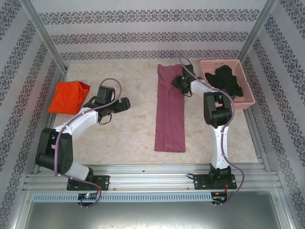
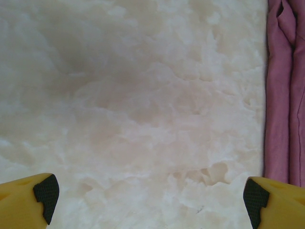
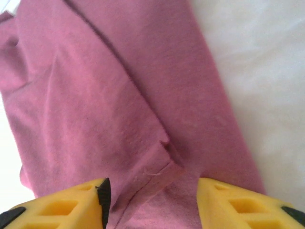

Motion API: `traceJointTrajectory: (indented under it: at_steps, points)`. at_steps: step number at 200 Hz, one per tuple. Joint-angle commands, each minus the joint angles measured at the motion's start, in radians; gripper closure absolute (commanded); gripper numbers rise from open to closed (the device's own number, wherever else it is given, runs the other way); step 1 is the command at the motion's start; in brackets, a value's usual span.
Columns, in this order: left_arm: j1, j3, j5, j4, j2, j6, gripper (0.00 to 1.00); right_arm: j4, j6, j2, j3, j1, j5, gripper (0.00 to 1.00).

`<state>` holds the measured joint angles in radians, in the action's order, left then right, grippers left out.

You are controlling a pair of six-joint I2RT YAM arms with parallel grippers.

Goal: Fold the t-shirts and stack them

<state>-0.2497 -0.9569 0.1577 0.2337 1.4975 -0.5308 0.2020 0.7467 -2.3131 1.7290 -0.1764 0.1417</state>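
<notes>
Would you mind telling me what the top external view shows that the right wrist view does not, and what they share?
The top external view brings in the folded bright orange cloth shirt at far left, the pink plastic basket holding dark cloth, and the left gripper. The right wrist view brings in close detail: the right gripper, open, its yellow fingers straddling a stitched hem. Both share the maroon cloth shirt, folded into a long strip, and the pale marbled tabletop.
</notes>
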Motion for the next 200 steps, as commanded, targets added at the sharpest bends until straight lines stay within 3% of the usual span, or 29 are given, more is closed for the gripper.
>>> traceJointTrajectory:
  at_steps: [1, 33, 73, 104, 124, 163, 200]
  points:
    - [-0.014, -0.016, 0.062, -0.074, 0.018, 0.01, 0.0, -0.082, -0.151, 0.105, -0.051, -0.012, 0.062, 0.43]
    - [-0.013, -0.016, 0.064, -0.121, 0.017, 0.103, 0.0, -0.188, -0.378, 0.322, -0.265, -0.023, 0.085, 0.34]
    - [0.06, 0.0, 0.325, -0.225, 0.025, 0.138, 0.0, -0.228, -0.694, 0.639, -0.609, -0.075, 0.104, 0.28]
    - [0.069, 0.034, 0.405, -0.279, -0.016, 0.282, 0.0, -0.145, -0.925, 0.864, -0.82, -0.166, 0.119, 0.27]
    - [0.069, 0.099, 0.409, -0.368, -0.072, 0.388, 0.0, -0.055, -1.099, 0.975, -0.919, -0.288, 0.098, 0.28]
    - [0.069, 0.154, 0.435, -0.335, -0.209, 0.563, 0.0, 0.266, -1.269, 1.038, -0.944, -0.5, 0.067, 0.3]
    - [0.067, 0.228, 0.667, -0.297, -0.361, 0.781, 0.0, 0.399, -1.272, 0.985, -0.927, -0.6, 0.031, 0.32]
